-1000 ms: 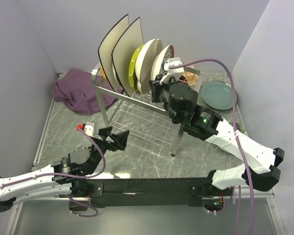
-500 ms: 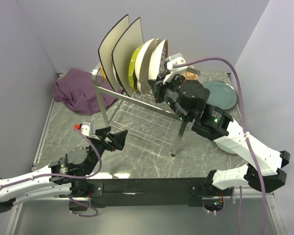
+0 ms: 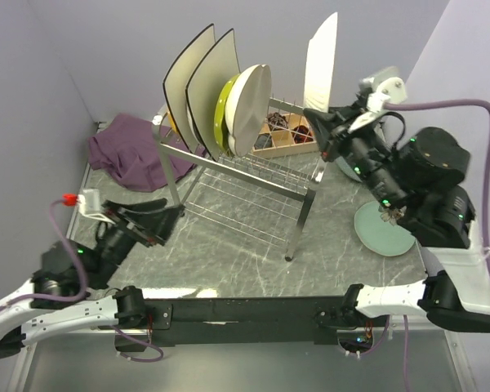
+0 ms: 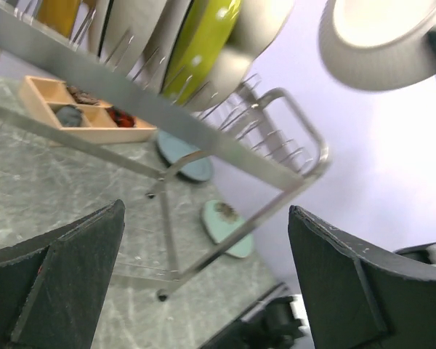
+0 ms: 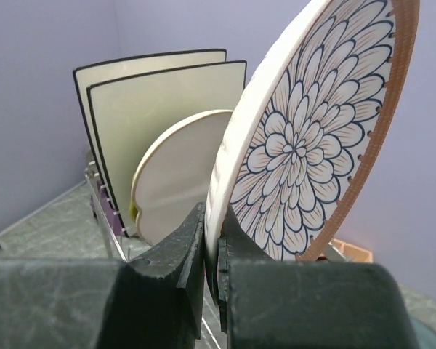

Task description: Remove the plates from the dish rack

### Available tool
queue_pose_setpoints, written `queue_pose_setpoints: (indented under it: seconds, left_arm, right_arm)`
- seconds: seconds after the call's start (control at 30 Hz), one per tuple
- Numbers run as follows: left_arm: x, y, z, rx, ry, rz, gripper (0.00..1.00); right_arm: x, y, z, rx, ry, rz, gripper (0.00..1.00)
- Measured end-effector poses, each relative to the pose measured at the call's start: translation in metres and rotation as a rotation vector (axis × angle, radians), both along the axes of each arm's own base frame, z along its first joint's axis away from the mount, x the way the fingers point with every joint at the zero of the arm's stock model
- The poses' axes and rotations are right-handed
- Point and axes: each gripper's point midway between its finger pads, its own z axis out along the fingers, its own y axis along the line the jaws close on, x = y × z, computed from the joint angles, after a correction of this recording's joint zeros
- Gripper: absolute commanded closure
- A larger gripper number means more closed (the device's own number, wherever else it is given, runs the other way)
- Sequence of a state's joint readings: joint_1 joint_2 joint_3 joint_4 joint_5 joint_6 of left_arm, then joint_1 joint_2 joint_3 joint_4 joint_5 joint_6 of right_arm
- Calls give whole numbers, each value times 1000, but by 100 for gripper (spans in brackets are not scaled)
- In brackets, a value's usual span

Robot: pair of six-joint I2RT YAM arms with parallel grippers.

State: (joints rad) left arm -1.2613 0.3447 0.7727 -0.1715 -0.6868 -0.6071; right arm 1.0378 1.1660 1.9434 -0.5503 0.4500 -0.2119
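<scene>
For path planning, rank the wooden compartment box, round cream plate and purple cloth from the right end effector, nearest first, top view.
1. Wooden compartment box, just left.
2. Round cream plate, in the dish rack.
3. Purple cloth, far left.

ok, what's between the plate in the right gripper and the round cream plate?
Top view: empty tines of the dish rack and, beyond them, the wooden compartment box; no plate between the patterned plate, clamped in the right gripper, and the cream plate.

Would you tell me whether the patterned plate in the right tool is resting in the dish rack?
No, the right tool holds the patterned plate upright in the air, beside the dish rack and clear of it.
</scene>
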Motion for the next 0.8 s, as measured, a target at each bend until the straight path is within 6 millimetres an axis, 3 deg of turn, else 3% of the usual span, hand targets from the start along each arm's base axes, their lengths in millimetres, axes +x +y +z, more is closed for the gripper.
queue_pose_setpoints:
  seconds: [0.13, 0.27, 0.57, 0.8]
  left_arm:
    - [-11, 13, 36, -41, -5, -41, 1]
    - [-19, 17, 54, -51, -7, -83, 1]
    - [-33, -2, 39, 45, 26, -198, 1]
    - [-40, 1, 35, 45, 50, -231, 1]
  right_arm:
    - [-14, -11, -2, -63, -60, 43, 100]
    - [-31, -15, -37, -210, -97, 119, 100]
    - [-63, 1, -84, -497, -249, 350, 100]
    - [-81, 13, -89, -664, -436, 451, 100]
